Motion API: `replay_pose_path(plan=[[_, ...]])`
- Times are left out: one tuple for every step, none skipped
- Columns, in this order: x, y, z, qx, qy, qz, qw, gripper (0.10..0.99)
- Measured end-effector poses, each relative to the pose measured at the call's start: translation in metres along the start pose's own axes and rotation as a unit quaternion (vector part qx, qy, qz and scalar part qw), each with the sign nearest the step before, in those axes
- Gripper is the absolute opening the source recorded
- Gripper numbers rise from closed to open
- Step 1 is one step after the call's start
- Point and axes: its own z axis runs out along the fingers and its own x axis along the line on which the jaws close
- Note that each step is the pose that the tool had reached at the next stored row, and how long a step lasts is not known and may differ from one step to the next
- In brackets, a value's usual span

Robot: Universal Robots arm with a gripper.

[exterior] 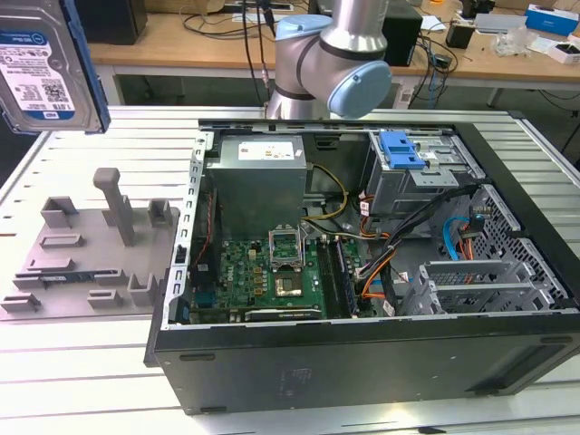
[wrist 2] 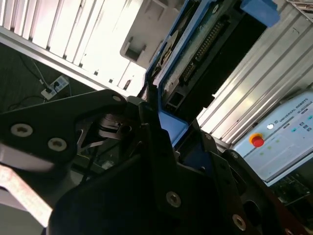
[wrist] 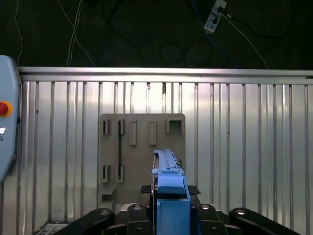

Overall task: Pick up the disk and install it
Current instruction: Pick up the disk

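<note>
1. Disk is held in the air, clear of the table, and is clamped by the gripper. Its labelled silver face and blue carrier frame are seen at the upper corner on the exterior view's left.
2. The gripper's black fingers are closed on one end of the disk in both wrist views. Contact appears to be made on the blue carrier frame, though the pads themselves are hidden.
3. In the first wrist view the disk is seen edge-on, projecting straight out past the fingertips.
4. Beyond the fingertips, a grey slotted fixture plate is seen lying flat on the ribbed metal table, roughly in line with the held disk and well apart from it.
5. The open computer case is set off to one side of the gripper, toward the exterior view's right, with the fixture plate between it and the held disk.
6. Inside the case, a grey power-supply box, a green motherboard and a blue latch on a metal drive cage are seen, all far from the gripper.
7. A pendant with a red button is seen resting on the table, off to the side of the gripper.
8. The arm's grey and pale-blue joints are seen rising behind the case.
</note>
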Motion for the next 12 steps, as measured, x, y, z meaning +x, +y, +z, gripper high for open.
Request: replay_pose_path(plan=[[0.0024, -0.0041, -0.0002, -0.0005, 0.0, 0.0, 1.0, 0.365], [0.0049, -0.0091, -0.0005, -0.0007, 0.0, 0.0, 1.0, 0.365], [0.0061, -0.012, -0.0006, -0.0007, 0.0, 0.0, 1.0, 0.365], [0.0085, -0.0174, -0.001, -0.0007, 0.0, 0.0, 1.0, 0.365], [0.01, -0.0209, -0.0012, -0.0007, 0.0, 0.0, 1.0, 0.365], [0.0127, -0.0277, -0.0017, -0.0007, 0.0, 0.0, 1.0, 0.365], [0.0161, -0.0357, -0.0023, -0.0007, 0.0, 0.0, 1.0, 0.365], [0.0181, -0.0407, -0.0027, -0.0007, 0.0, 0.0, 1.0, 0.365], [0.0193, -0.0439, -0.0029, -0.0007, 0.0, 0.0, 1.0, 0.365], [0.0216, -0.0494, -0.0033, -0.0007, 0.0, 0.0, 1.0, 0.365], [0.0239, -0.0548, -0.0037, -0.0007, 0.0, 0.0, 1.0, 0.365], [0.0252, -0.058, -0.0039, -0.0007, 0.0, 0.0, 1.0, 0.365]])
